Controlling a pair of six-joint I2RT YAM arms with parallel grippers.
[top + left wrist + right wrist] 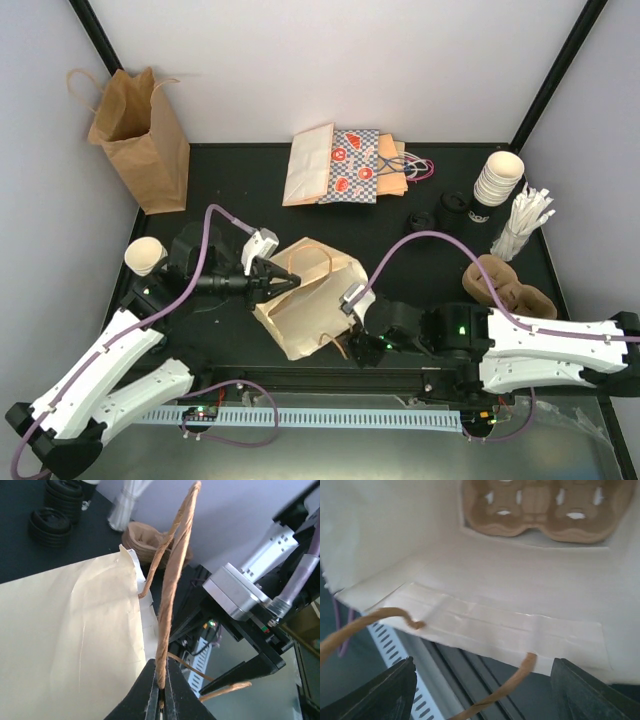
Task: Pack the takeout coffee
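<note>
The left end effector [161, 692] is fully closed, pinching one twisted paper handle [172, 580] of the cream bag [305, 300], which stands upright in the middle of the surface [240, 190], mouth facing up. The right end effector [482, 672] sits at that mouth with its fingers [385, 692] spread wide and nothing held; the bag's other handle loop [512, 685] hangs between them without touching. A brown cup carrier [535, 505] rests deep inside the bag. The stack of white cups [498, 180] stands near the far right corner, just beside the black lids [455, 210] and white sticks [525, 225]. A single white cup [147, 255] sits at the left edge, beside the left arm.
</note>
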